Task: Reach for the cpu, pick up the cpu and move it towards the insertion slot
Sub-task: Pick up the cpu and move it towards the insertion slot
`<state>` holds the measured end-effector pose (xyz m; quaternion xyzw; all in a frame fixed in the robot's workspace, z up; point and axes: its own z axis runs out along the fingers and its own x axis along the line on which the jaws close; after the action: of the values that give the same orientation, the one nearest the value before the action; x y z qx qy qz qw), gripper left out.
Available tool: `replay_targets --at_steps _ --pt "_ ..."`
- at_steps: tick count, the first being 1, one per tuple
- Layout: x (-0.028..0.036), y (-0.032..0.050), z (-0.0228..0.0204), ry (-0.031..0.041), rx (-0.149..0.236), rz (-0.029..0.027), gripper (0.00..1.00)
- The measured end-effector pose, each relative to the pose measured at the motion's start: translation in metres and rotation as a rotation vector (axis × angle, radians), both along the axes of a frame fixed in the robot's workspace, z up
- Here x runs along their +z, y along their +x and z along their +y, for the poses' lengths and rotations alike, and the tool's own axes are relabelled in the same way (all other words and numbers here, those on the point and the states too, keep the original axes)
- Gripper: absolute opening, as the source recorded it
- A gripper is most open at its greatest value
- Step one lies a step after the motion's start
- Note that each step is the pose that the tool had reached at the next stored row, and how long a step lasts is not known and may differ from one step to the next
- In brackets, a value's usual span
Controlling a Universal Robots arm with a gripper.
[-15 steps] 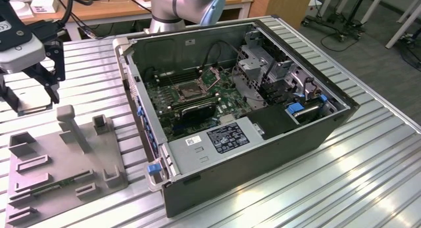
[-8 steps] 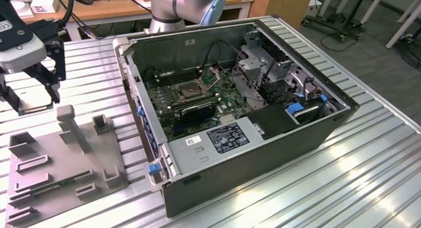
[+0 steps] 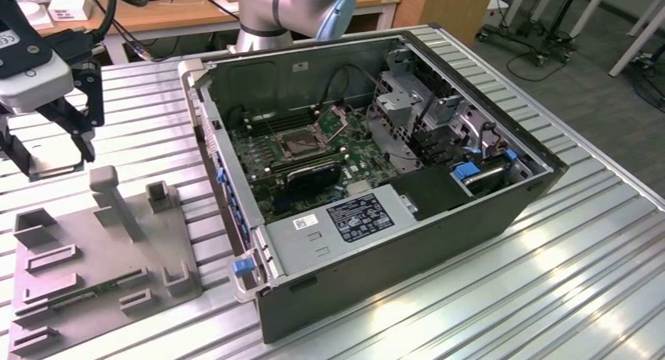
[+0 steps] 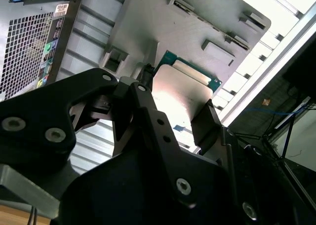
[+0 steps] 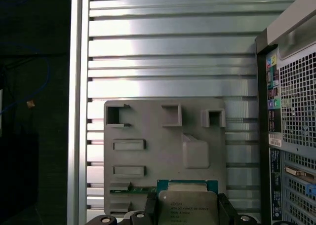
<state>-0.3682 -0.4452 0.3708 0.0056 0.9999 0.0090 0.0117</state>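
**Inspector A:** What does the exterior view give?

**Inspector B:** The gripper [image 3: 49, 153] hangs at the exterior view's left, over the far end of the grey tray [image 3: 104, 251], above the slatted metal table [image 3: 582, 282]. The open computer case [image 3: 519, 196] lies to the exterior view's right of it. Inside, on the green motherboard [image 3: 265, 173], the insertion slot [image 3: 301, 146] shows its metal frame and dark centre, well apart from the gripper. From this angle I cannot tell for certain what sits between the fingers.

**Inspector A:** And the wrist views?

**Inspector B:** They settle it. In the first wrist view the cpu [image 5: 187, 201], with its pale metallic top and green rim, sits between the two black fingers [image 5: 151, 206], one against each opposite edge. The tray [image 5: 163, 151] lies beyond it, with the case's perforated rear panel [image 5: 296, 96] alongside. The second wrist view looks from the other side: the cpu [image 4: 180, 94] appears as a pale plate with a teal edge, and one finger [image 4: 203, 124] is pressed to its side.

**Inspector A:** Finger state?

**Inspector B:** Narrowed onto the cpu, gripping it by two edges. The chip is held off the tray, not in the slot.
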Motion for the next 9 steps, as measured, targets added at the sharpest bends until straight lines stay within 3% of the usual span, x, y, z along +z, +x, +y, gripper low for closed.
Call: replay_targets --at_steps 9 --pt "0.0000 0.0056 0.0000 0.0000 0.000 0.0000 0.55"
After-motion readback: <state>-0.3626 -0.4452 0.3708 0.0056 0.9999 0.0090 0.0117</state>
